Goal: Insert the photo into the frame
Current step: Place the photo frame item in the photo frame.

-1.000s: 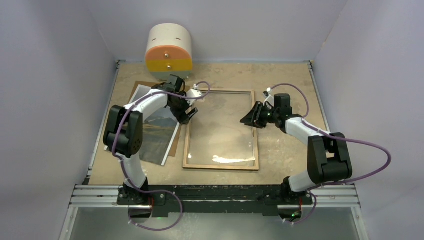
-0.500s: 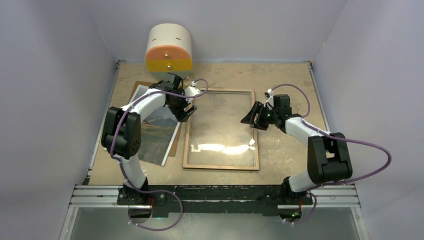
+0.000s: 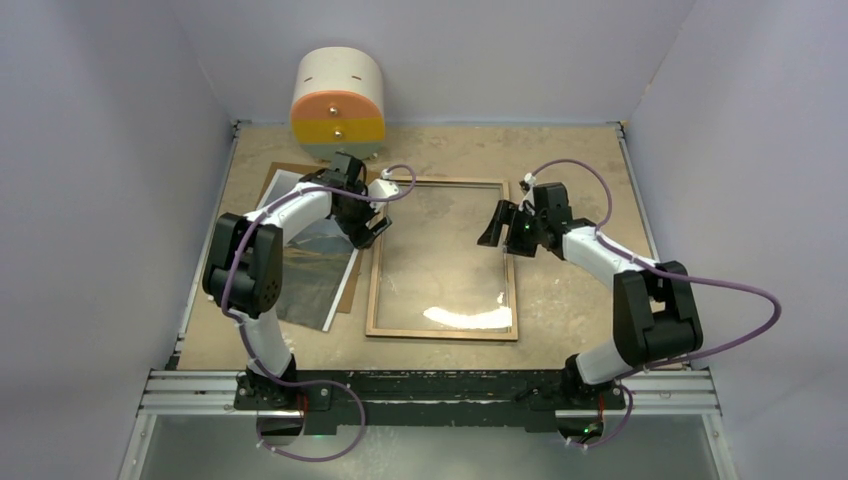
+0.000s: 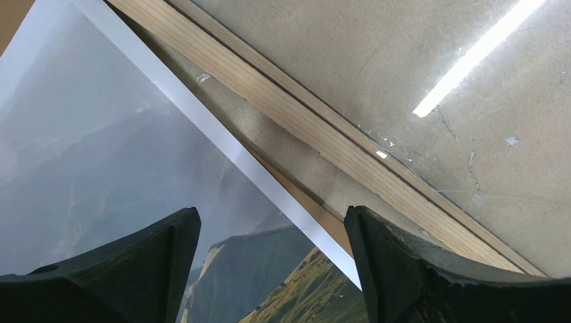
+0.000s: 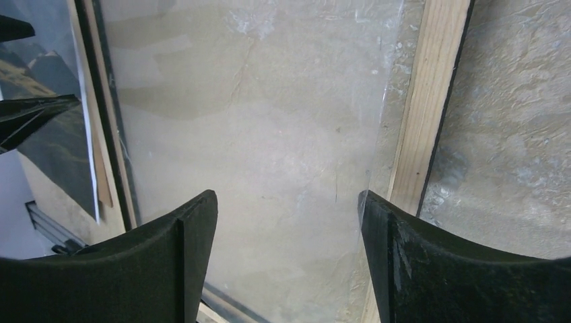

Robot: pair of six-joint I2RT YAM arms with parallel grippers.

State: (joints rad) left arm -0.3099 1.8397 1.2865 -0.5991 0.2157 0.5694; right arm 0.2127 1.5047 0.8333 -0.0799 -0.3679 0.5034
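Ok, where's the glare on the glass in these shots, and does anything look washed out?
Top external view: a bright white patch of reflected light on the glass pane, close to the near rail of the frame. Left wrist view: a thin slanted streak of glare on the glass, and the photo looks pale and hazy. Right wrist view: even light, no hard glare.

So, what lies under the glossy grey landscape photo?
A flat brown backing board; only its edges show beside the photo. Its middle is covered.

There was one frame (image 3: pixel 441 330), one photo (image 3: pixel 312 288), one brown board (image 3: pixel 349 287), one drawer box (image 3: pixel 337 100), and two grippers: left gripper (image 3: pixel 372 231), right gripper (image 3: pixel 495 226)
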